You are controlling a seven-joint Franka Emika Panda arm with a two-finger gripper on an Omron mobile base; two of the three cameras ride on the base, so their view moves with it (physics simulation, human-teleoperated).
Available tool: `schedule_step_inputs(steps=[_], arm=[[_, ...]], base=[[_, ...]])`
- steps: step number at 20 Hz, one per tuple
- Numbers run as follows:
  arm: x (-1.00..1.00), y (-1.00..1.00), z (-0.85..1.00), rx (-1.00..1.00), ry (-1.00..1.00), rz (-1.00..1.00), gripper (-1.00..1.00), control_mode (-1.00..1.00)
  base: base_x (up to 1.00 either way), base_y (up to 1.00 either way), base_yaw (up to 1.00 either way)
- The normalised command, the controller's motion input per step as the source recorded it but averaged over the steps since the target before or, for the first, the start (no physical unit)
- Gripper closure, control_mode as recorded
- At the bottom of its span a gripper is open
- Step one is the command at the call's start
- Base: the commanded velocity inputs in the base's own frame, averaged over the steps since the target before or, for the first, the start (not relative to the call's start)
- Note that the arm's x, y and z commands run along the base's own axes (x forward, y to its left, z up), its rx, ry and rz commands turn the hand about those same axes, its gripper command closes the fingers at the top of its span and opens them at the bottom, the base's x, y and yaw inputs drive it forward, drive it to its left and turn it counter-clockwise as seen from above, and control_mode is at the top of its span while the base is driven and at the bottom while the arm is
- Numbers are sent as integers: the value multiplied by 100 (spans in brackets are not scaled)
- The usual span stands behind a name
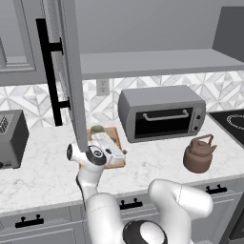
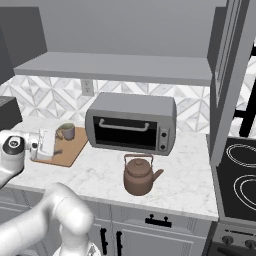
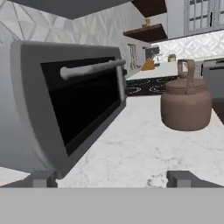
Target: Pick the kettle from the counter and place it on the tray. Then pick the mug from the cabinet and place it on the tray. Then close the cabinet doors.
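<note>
The brown kettle (image 1: 199, 155) (image 2: 139, 175) (image 3: 186, 105) stands upright on the white counter (image 1: 152, 164) (image 2: 192, 167), in front of the toaster oven's right end. At the left lies the wooden tray (image 1: 113, 136) (image 2: 70, 149), with the beige mug (image 1: 96, 128) (image 2: 66, 131) standing on its far end. My gripper (image 1: 119, 152) (image 2: 51, 146) (image 3: 113, 179) hovers low over the tray's near part, open, with nothing between its fingers, pointing along the counter toward the kettle. The cabinet shelf (image 1: 157, 62) (image 2: 120, 67) is bare, and both cabinet doors (image 1: 71, 71) (image 2: 227, 75) stand open.
A grey toaster oven (image 1: 162, 112) (image 2: 131, 122) (image 3: 65, 100) sits against the backsplash between tray and kettle. A dark toaster (image 1: 10, 138) is at far left. A black stovetop (image 2: 240, 175) borders the counter's right end. Drawers with black pulls (image 1: 131, 205) run below.
</note>
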Motion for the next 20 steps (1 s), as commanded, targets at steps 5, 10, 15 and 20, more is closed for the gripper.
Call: schedule_step_inputs(steps=[5,10,15,20], arm=[[-8,-74,17,12,0,-25,-100,-100],[-6,-76,5,14,0,-23,-100,-100],[-11,-91,0,13,0,-18,-100,-100],[-5,-79,0,10,-4,-15,-100,-100]], base=[[0,0,0],[0,0,0],[0,0,0],[0,0,0]])
